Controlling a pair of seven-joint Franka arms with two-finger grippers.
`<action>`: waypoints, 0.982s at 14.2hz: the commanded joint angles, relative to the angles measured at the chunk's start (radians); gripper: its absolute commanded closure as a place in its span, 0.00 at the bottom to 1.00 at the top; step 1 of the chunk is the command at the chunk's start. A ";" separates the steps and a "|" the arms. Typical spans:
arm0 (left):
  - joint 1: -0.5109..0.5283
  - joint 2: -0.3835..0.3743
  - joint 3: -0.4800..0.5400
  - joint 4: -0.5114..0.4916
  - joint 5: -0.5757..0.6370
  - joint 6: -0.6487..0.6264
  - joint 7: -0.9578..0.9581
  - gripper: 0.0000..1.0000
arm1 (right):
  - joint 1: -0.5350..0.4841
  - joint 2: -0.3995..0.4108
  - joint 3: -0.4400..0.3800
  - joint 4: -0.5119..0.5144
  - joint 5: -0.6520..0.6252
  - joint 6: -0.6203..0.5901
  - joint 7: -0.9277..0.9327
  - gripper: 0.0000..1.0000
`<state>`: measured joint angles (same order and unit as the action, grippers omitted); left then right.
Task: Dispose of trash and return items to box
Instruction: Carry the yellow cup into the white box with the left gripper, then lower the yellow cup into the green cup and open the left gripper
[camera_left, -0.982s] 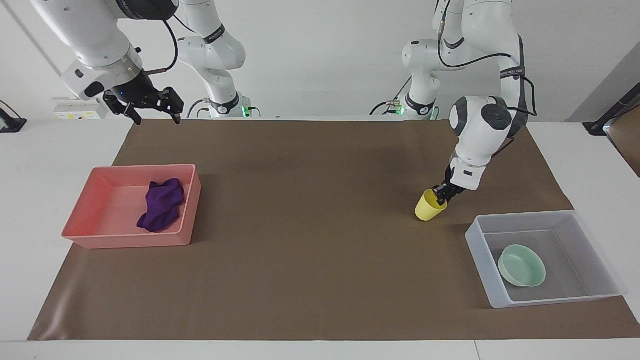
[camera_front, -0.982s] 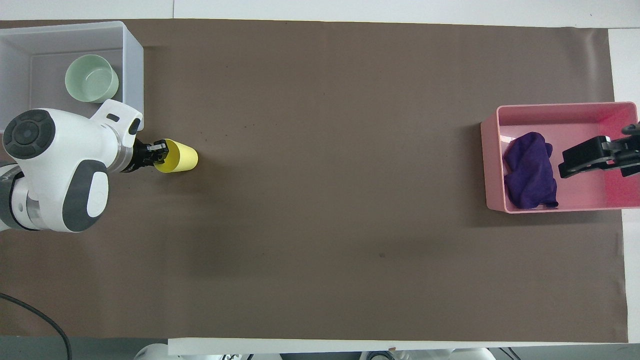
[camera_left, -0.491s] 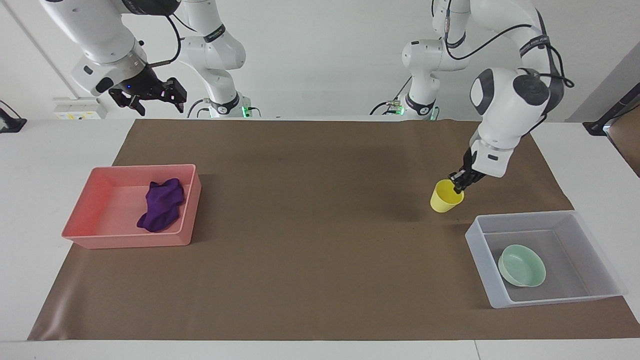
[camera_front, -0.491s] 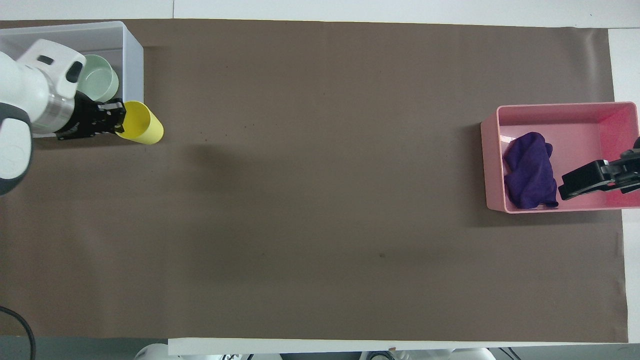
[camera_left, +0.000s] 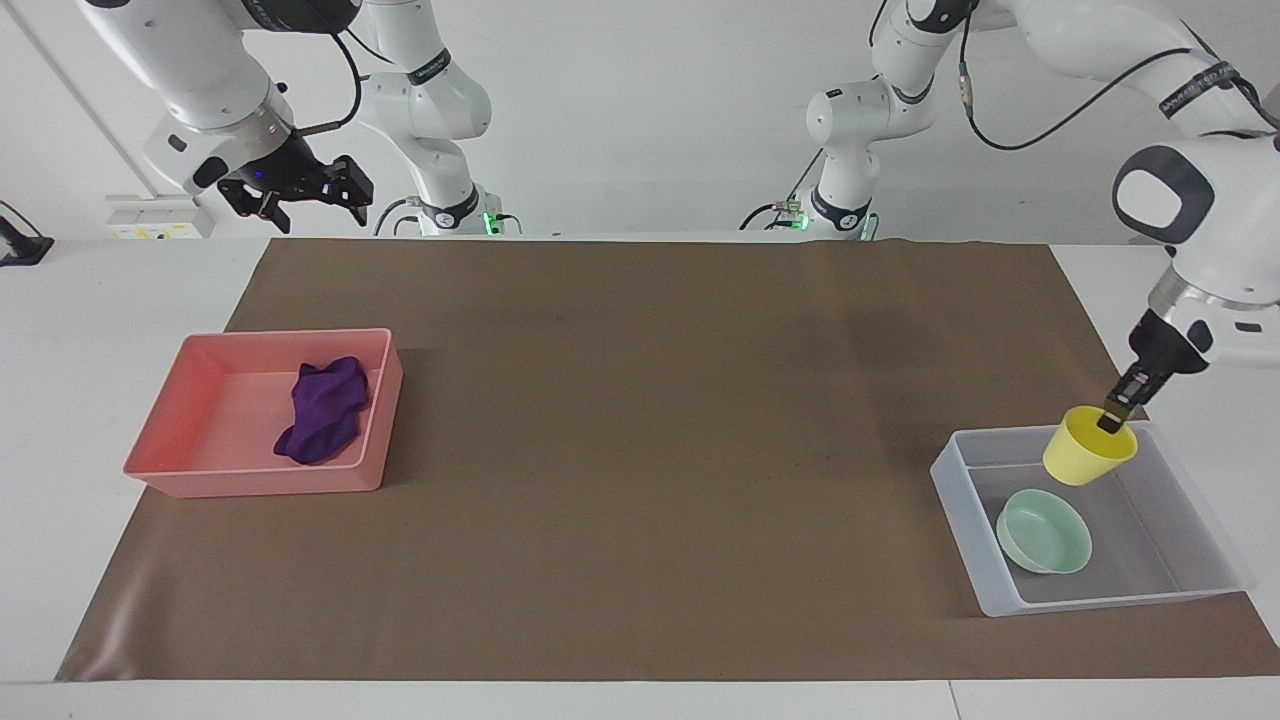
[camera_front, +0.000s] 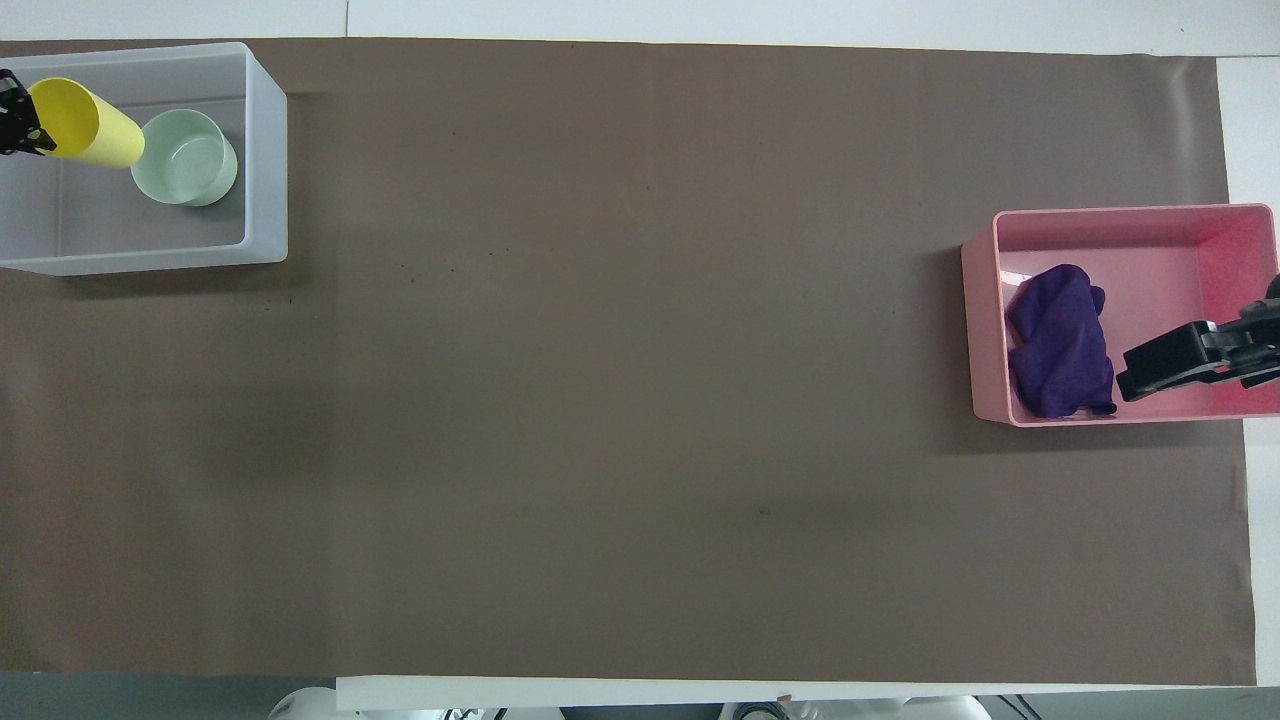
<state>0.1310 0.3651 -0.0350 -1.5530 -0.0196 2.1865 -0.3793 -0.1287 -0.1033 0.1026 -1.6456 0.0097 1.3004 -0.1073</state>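
1. The clear box (camera_left: 1195, 585) has bare floor beside the green bowl (camera_left: 1044, 544), toward the robots.
2. A yellow cup (camera_left: 1088, 457), hanging from the left gripper (camera_left: 1112, 420), is over that box.
3. The brown mat (camera_left: 640, 450) between both trays lies open.

from my overhead camera the left gripper (camera_front: 12, 112) is cut off at the frame's edge, only its black tip showing against the yellow cup (camera_front: 85, 125). the right gripper (camera_front: 1190, 357) also runs off the edge over the pink tray (camera_front: 985, 330). the cup hides part of the box (camera_left: 1190, 590) wall from my facing camera.
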 joint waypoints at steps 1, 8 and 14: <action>-0.002 0.067 -0.008 -0.019 0.020 0.119 0.032 1.00 | -0.017 -0.022 0.006 -0.025 0.001 0.013 -0.031 0.00; -0.016 0.077 -0.003 -0.104 0.044 0.147 0.040 0.07 | -0.006 -0.022 0.006 -0.025 0.004 0.036 -0.040 0.00; -0.089 -0.165 -0.014 -0.122 0.105 -0.265 0.068 0.00 | -0.011 -0.022 0.006 -0.025 0.006 0.030 -0.040 0.00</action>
<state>0.0937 0.3345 -0.0563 -1.6159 0.0593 2.0826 -0.3193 -0.1272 -0.1043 0.1034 -1.6457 0.0102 1.3152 -0.1272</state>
